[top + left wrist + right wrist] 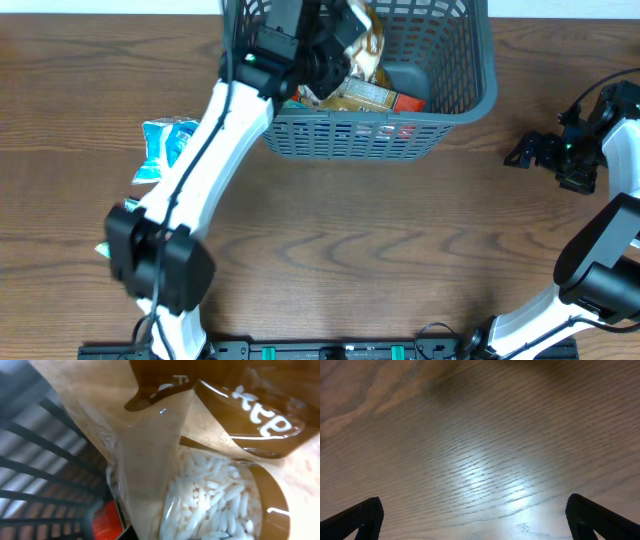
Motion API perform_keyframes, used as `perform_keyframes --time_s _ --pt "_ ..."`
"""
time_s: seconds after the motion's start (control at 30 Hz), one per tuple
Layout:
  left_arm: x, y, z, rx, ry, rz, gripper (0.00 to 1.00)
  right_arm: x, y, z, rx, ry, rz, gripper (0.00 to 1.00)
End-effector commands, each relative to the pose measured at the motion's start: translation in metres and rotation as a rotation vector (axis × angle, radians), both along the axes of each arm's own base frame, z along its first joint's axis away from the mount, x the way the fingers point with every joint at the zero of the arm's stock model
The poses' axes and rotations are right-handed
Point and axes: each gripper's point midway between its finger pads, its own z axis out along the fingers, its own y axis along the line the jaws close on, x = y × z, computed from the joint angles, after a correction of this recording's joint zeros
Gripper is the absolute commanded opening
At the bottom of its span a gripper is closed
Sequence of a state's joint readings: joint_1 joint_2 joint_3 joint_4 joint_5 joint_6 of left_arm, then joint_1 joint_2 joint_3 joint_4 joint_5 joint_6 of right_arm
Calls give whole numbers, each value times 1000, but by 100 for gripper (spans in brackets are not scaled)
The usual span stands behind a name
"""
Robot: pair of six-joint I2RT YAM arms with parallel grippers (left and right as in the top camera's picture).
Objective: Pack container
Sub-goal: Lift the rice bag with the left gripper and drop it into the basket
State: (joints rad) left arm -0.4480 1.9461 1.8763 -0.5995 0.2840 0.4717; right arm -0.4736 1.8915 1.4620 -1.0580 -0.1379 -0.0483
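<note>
The container point(352, 140), a dark grey lattice basket, stands at the top centre of the overhead view. My left gripper point(338, 45) reaches into it and seems shut on a tan-and-brown rice packet point(371, 50). That packet point(200, 490) fills the left wrist view and hides the fingers. The basket's slotted wall point(30, 485) shows at the left of that view. Other packets lie inside, one orange point(362, 95) and one red point(408, 102), point(105, 520). My right gripper point(530, 150), point(475, 520) is open and empty over the table, to the right of the basket.
A blue snack packet point(165, 145) lies on the wooden table left of the basket. A small pale green item point(102, 250) peeks out beside the left arm's elbow. Both arm bases stand at the front edge.
</note>
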Motion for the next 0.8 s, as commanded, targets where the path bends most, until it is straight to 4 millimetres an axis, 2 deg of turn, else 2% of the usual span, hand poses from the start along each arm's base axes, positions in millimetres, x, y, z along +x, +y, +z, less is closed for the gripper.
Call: perform_keyframes --time_s 0.0,0.1,0.17,0.23,0.27,0.3,0.33,0.37,0.47,0.77 --pt "12 1 -5 56 -44 -28 14 -1 6 -3 5 10 25 99" --pt "13 2 -12 66 -29 -26 17 -2 6 -3 7 14 25 99" --pt "13 2 -10 64 -33 -26 31 -2 6 -3 7 14 25 99" --pt "13 3 -8 67 -38 -20 36 -2 6 -3 7 14 25 99" --pt "12 4 -6 68 -39 -18 42 -2 6 -3 7 14 25 99" --pt "10 5 -5 69 -38 -18 50 -2 6 -3 7 14 25 99" --pt "9 5 -3 69 -37 -18 73 -2 6 -3 7 14 25 99" --pt "7 6 -1 69 -38 -18 83 -2 6 -3 7 15 25 99" --pt "5 11 13 70 -64 -3 99 -2 6 -3 8 17 25 99" --pt "-10 41 79 37 -170 51 99 -2 6 -3 8 17 25 99"
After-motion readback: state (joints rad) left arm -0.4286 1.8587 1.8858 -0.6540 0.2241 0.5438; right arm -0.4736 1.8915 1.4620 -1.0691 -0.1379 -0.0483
